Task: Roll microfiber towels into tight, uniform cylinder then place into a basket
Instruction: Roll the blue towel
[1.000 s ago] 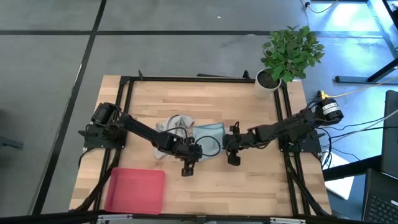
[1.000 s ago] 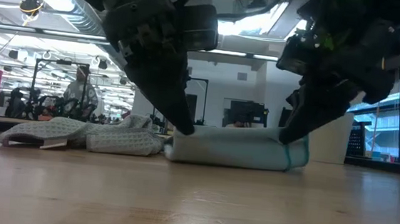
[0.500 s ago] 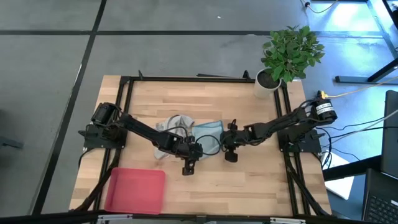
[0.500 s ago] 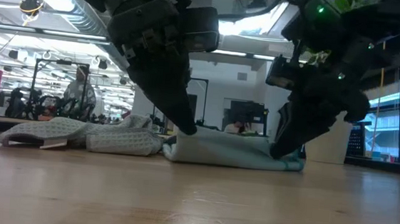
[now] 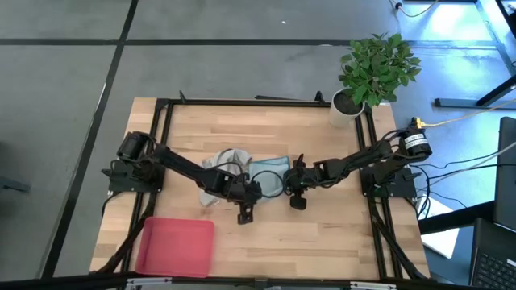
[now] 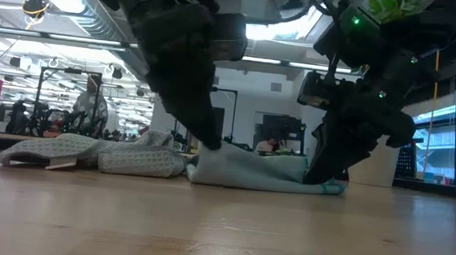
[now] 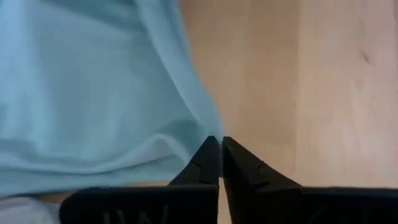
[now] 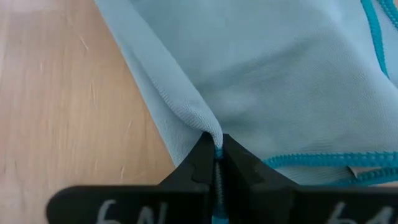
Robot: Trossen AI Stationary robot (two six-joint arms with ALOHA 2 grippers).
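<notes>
The pale blue towel (image 5: 272,167) lies bunched and low on the table's middle (image 6: 253,169). My left gripper (image 7: 217,140) is shut at its left end and my right gripper (image 8: 216,149) is shut at its right end, both slanting down from above. The light grey towel (image 5: 226,158) lies crumpled on the table beside it, toward the left (image 6: 87,152). The basket, a shallow pink-red tray (image 5: 176,246), sits at the near left corner with no gripper near it. My left gripper pinches the pale blue towel's near edge (image 7: 208,127) between its fingertips, coming slanting down from the table's left. The cloth there is held up off the table; one layer or several, I cannot tell. My right gripper pinches a fold of the towel (image 8: 208,124) at its near right part, with a teal-stitched hem (image 8: 217,163) between the fingers. It comes slanting down from the right. The towel lies on the table, slack.
A white pot with a green plant (image 5: 348,103) stands at the far right corner. Black frame rails (image 5: 242,102) run along the table's edges. Bare wood (image 5: 322,242) lies between the towels and the near edge. Cables (image 5: 270,189) loop between the two grippers.
My right gripper has gone down and toward the table's left, closer to my left gripper, staying shut on the towel. The pale blue towel's right end has been drawn inward and the bundle sits lower and less rounded. The left end has stayed put.
</notes>
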